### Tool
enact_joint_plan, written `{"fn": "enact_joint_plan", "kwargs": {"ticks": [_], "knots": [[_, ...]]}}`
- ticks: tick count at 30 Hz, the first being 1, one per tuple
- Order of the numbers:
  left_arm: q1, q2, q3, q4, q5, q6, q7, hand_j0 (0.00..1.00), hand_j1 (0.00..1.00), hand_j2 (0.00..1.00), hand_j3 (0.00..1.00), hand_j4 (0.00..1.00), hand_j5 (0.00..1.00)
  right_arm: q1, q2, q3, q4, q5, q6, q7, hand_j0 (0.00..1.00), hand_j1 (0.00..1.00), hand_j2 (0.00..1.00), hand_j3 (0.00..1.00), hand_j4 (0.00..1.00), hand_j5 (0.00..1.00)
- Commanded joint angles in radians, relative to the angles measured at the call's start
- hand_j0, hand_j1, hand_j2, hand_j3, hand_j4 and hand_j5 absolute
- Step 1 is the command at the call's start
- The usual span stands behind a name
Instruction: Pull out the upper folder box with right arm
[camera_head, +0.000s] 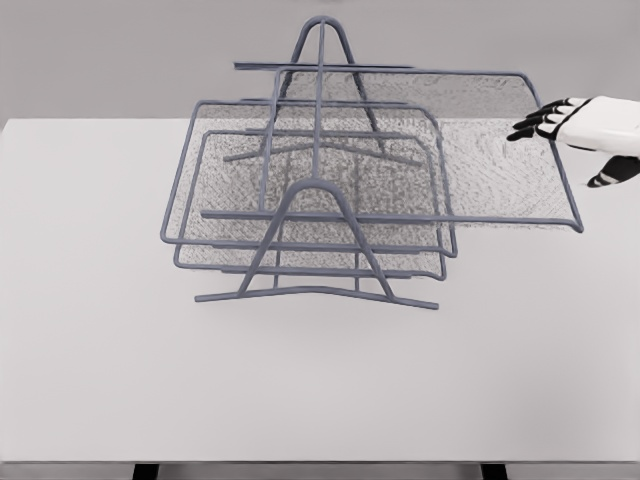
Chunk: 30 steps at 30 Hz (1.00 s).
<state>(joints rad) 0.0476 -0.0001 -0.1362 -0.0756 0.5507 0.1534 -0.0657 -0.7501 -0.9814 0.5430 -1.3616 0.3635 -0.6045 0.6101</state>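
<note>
Pulling upper folder box (480, 150) | already slid toward upper right of frame, still on rack, jutting out past its right side | right hand (575, 125) was at its right rim, fingers spread, gripping nothing | advice: pull level, along rails, avoid tilting rack

- A white table (100, 380) fills most of the view
- Plain grey wall (120, 60) behind it
- Dark table legs (146, 471) at the bottom edge
- Even, soft light
</note>
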Motion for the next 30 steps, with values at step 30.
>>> {"fn": "enact_joint_plan", "kwargs": {"ticks": [30], "knots": [[-0.002,0.0,0.0,-0.001,0.0,0.0,0.0,1.0,1.0,1.0,1.0,1.0,1.0,-0.023,0.032,0.038,-0.314,-0.256,-0.006,0.001,1.0,1.0,1.0,1.0,1.0,1.0]]}}
